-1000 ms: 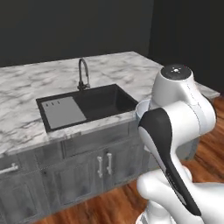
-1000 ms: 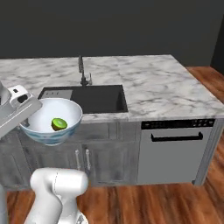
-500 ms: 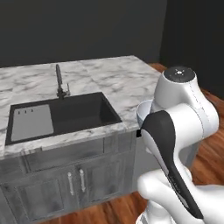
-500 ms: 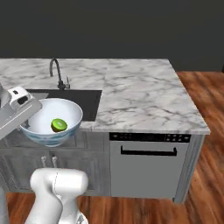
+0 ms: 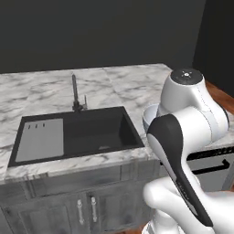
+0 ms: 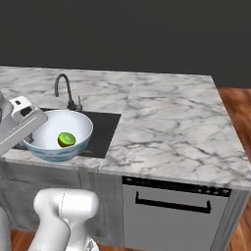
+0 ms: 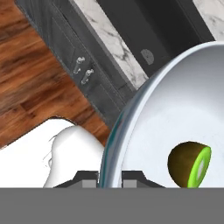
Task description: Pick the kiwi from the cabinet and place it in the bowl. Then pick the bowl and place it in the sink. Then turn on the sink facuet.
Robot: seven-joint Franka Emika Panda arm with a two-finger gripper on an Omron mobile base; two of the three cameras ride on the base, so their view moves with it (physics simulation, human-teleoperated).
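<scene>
The pincer [image 7: 110, 183] is closed on the rim of the bowl [image 6: 58, 138]: in the hand view one dark finger tip [image 7: 87, 182] sits outside the wall and the other inside, with the blue-edged rim running up between them. The bowl is held in the air, clear of the desk [image 6: 166, 122], hanging over the desk's front edge at the near right corner of the sink [image 5: 80, 135]. In the left base view part of the bowl's rim [image 5: 149, 118] shows just beyond the arm, beside the sink's right edge.

One kiwi [image 7: 190, 163] lies inside the bowl on its white floor. In the hand view it sits to the right of the pincer, well inside the rim and apart from the finger tips, its lime-green cut face turned to the right and its brown skin toward the pincer. In the right base view the kiwi [image 6: 66, 139] rests near the bowl's middle.

There is one bowl, one kiwi and one sink, a black basin set in the marble desk with a light grey drainboard panel [image 5: 39, 139] on its left side. One sink facuet [image 5: 75, 95] stands upright at the sink's back edge, thin and dark. Below the desk's front edge are grey cabinet doors with two small handles [image 5: 86, 209], and to the right a dishwasher front [image 6: 171, 215] with one dark handle.
</scene>
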